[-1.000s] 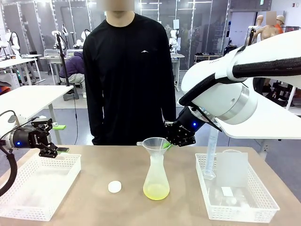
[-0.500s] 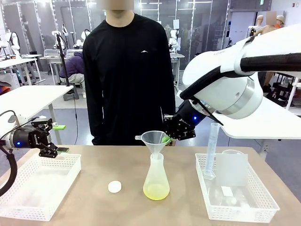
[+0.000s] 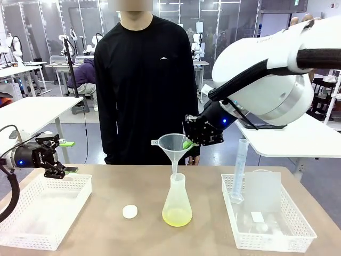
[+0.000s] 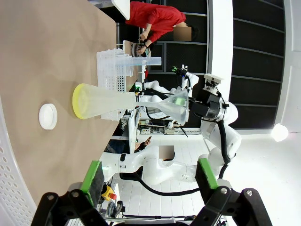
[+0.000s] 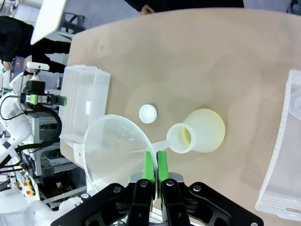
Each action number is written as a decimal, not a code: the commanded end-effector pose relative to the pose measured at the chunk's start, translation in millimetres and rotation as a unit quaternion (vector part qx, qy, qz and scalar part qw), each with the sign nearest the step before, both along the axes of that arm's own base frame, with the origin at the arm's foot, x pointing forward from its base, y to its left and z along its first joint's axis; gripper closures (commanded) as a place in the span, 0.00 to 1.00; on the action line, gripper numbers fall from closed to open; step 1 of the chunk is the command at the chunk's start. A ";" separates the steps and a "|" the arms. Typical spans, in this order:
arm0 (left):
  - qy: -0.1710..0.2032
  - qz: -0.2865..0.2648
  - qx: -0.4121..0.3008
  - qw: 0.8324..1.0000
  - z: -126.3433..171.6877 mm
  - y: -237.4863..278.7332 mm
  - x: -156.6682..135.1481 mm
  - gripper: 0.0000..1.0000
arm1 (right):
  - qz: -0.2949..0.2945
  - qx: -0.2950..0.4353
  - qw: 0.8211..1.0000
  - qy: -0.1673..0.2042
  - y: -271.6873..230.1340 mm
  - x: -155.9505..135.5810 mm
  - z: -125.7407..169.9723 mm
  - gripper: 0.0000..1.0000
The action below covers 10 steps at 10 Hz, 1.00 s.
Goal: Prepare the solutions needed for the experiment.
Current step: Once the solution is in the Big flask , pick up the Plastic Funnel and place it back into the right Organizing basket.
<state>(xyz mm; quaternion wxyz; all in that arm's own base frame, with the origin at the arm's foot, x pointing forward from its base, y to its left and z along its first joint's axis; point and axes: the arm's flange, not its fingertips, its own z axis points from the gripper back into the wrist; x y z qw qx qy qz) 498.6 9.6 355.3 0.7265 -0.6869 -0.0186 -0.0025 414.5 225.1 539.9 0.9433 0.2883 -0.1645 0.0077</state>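
- We found the solution [image 3: 177, 216] as a shallow, pale yellow-green layer at the bottom of the translucent conical flask [image 3: 176, 198], which stood upright on the table [image 3: 144, 237] between two white baskets.
- The right gripper [image 3: 187, 144] was clamped on the rim of the clear funnel [image 3: 171, 143]. The stem tip sat at the flask's mouth, and we could not tell whether it was inside or just above.
- The left gripper [image 3: 68, 157] stood wide open and empty over the far edge of the left basket [image 3: 32, 237].
- We judged the flask light, thin-walled, smooth and easily tipped, since so little liquid weighted it.
- We judged the narrow neck the soundest hold, with the flask kept upright because its mouth was open. A white cap [image 3: 130, 212] lay apart on the table.
- The funnel looked light and might pivot in a rim pinch.
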 end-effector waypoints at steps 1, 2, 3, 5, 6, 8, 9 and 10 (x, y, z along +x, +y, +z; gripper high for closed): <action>0.004 -0.005 -0.003 1.000 2.4 0.0 -0.3 0.00 | -0.001 -0.015 0.999 -0.032 -2.2 -10.7 7.4 1.00; 0.004 -0.005 -0.003 1.000 2.4 0.0 -0.3 0.00 | -0.002 -0.021 0.999 -0.039 -3.3 -14.8 16.1 1.00; 0.004 -0.005 -0.003 1.000 2.4 0.0 -0.3 0.00 | -0.002 -0.022 0.999 -0.046 -4.9 -18.8 24.2 1.00; 0.004 -0.005 -0.003 1.000 2.4 0.0 -0.3 0.00 | -0.005 -0.025 0.999 -0.048 -10.8 -18.9 31.2 1.00; 0.004 -0.005 -0.003 1.000 2.4 0.0 -0.3 0.00 | -0.007 -0.025 0.999 -0.041 -19.0 -16.0 32.5 1.00; 0.004 -0.005 -0.003 1.000 2.4 0.0 -0.3 0.00 | -0.024 -0.044 0.998 -0.024 -54.1 -14.9 34.3 1.00; 0.004 -0.005 -0.003 1.000 2.4 0.0 -0.3 0.00 | -0.040 -0.045 0.998 -0.011 -78.2 -15.2 34.4 1.00; 0.004 -0.005 -0.003 1.000 2.4 0.0 -0.3 0.00 | -0.068 -0.053 0.996 -0.004 -107.5 -16.5 34.6 1.00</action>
